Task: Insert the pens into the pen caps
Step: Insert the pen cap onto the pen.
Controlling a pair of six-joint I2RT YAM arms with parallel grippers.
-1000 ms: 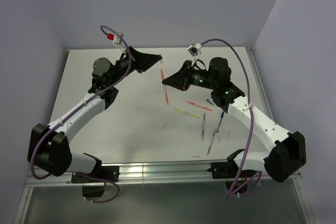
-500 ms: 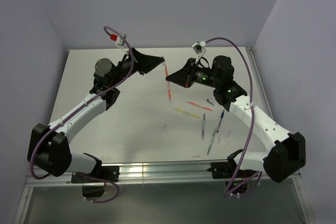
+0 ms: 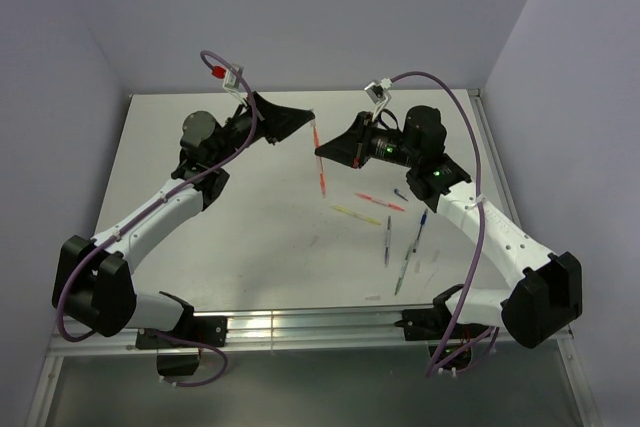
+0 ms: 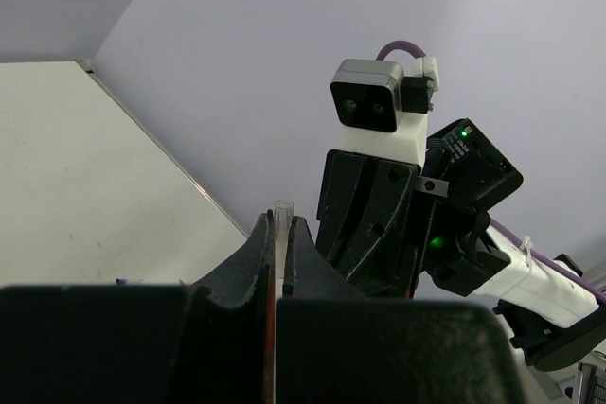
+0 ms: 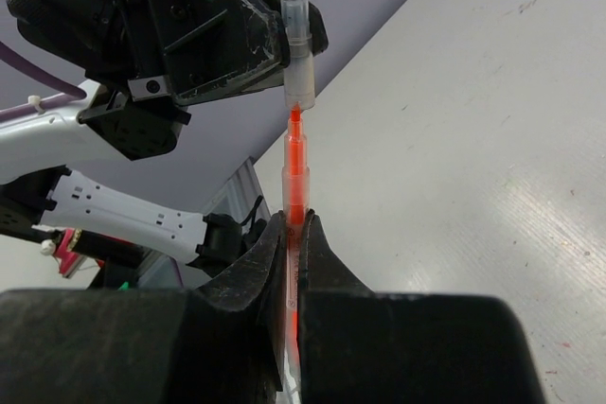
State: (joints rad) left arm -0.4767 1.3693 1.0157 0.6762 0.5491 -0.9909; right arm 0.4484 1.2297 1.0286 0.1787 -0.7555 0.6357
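Note:
My left gripper (image 3: 309,115) is shut on a clear pen cap (image 4: 282,207), whose open end pokes out past the fingertips. Raised above the table, my right gripper (image 3: 322,153) is shut on a red-orange pen (image 5: 297,163). In the right wrist view the pen's tip sits just inside the mouth of the cap (image 5: 299,59), and pen and cap line up. More pens lie on the table at the right: a red one (image 3: 380,202), a yellow one (image 3: 356,214), a grey-blue one (image 3: 388,240), a blue one (image 3: 420,231) and a green-clear one (image 3: 403,273).
A tiny dark blue cap (image 3: 400,193) lies near the red pen. The two grippers meet over the far middle of the grey table (image 3: 250,237). Purple walls close in the back and sides. A metal rail (image 3: 300,325) runs along the near edge.
My right gripper has kept the red-orange pen's tip close to the cap in my left gripper. Over the last half second almost nothing moved.

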